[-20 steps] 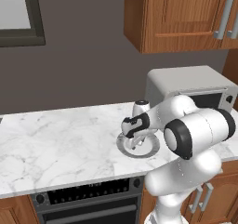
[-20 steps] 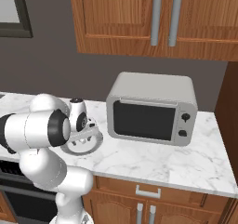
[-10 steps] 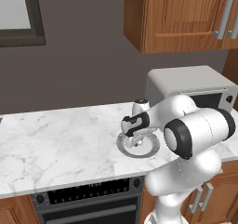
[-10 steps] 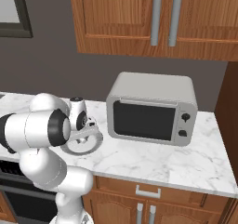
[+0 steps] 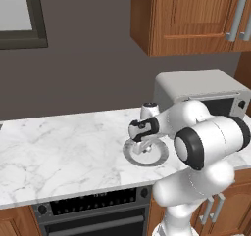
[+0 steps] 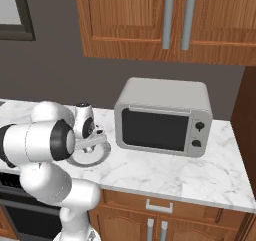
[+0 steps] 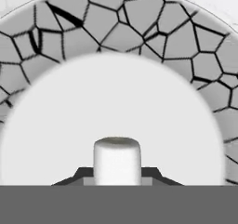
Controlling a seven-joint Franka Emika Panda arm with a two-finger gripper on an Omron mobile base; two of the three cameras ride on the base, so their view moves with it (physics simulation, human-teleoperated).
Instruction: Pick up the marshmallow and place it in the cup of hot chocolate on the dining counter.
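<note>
marshmallow: seen in the hand view lying on its side over the pale centre of the plate; its rounded side is turned toward the camera and its long axis runs across the line of the gripper, not along it

gripper: lowered onto the plate at the worktop over the oven; in the left base view the gripper is placed directly above the plate

jaws: drawn in narrow on the marshmallow; a dark fingertip is seen pressed against each flank of it, so a grip is judged to be made

relation that matters: the marshmallow is centred between the tips, neither side favoured; it sits deep enough that only its upper part is shown above them; whether its base is clear of the plate cannot be told

neighbours: the microwave is set just beside the plate on the arm's right; a straight rise is judged to be free of it

step in hand: the pick is judged complete but for the lift; the carry to the cup is not yet begun

risk: a small soft piece held by its sides; a slip or squeeze may be expected if the rise is made abruptly
</note>
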